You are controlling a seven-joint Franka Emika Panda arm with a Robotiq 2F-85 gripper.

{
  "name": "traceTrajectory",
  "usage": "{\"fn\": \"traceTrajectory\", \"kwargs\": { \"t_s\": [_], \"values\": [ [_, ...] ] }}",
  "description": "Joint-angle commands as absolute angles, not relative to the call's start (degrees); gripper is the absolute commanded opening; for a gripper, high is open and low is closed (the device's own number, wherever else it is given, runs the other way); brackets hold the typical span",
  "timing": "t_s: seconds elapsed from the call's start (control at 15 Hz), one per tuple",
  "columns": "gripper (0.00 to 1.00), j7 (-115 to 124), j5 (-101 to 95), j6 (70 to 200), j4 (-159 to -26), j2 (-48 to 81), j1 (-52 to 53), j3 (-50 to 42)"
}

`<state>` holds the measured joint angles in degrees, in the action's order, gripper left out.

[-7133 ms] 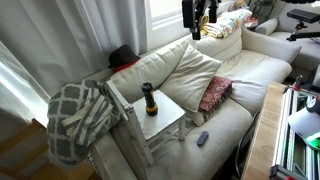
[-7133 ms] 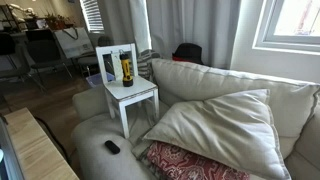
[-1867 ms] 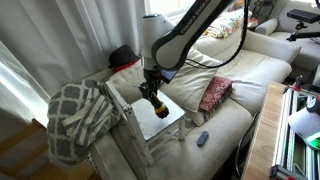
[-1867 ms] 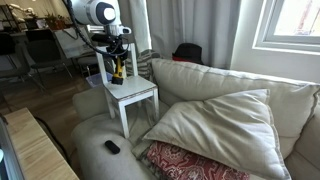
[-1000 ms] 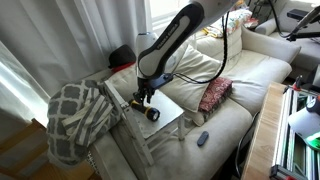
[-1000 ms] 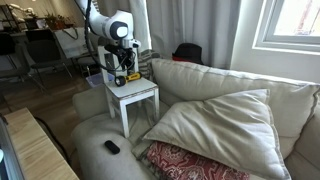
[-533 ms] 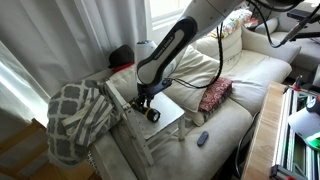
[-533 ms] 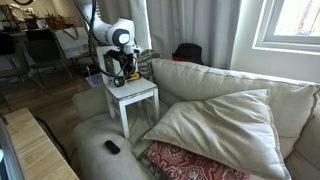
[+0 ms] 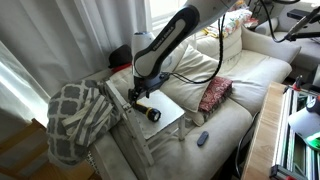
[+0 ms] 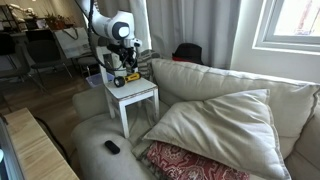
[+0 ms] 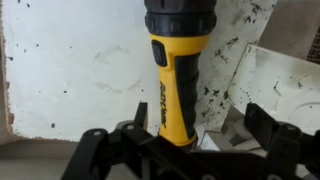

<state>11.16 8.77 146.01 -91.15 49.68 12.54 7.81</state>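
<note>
Fingers (image 11: pixel 95 155) spread wide astride the yellow flashlight (image 11: pixel 175 85) (lying flat) on the white chair (image 11: pixel 70 70).

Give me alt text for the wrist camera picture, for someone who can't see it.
A yellow and black flashlight lies flat on a white, dark-speckled seat. Its handle end sits between the spread fingers of the open gripper at the bottom edge.

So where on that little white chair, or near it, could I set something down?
The white seat is bare from the flashlight out to its front edge. The couch cushion between the remote and the patterned pillow is free too. It is crowded where the gripper hangs over the flashlight, and at the heaped checked blanket.
</note>
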Motion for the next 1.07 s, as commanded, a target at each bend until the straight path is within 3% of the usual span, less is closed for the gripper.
{"fn": "traceTrajectory", "kwargs": {
  "t_s": [0.0, 0.53, 0.6, 1.0],
  "values": [
    [1.00, 12.1, 6.8, 144.0, -100.9, 40.6, 12.4, 4.7],
    [1.00, 13.3, 6.2, 144.8, -121.1, 30.1, 9.0, -0.8],
    [1.00, 11.8, 6.5, 143.3, -115.0, 33.3, 8.6, 0.5],
    [1.00, 12.4, 6.5, 143.8, -119.0, 31.5, 8.1, 0.0]
  ]
}}
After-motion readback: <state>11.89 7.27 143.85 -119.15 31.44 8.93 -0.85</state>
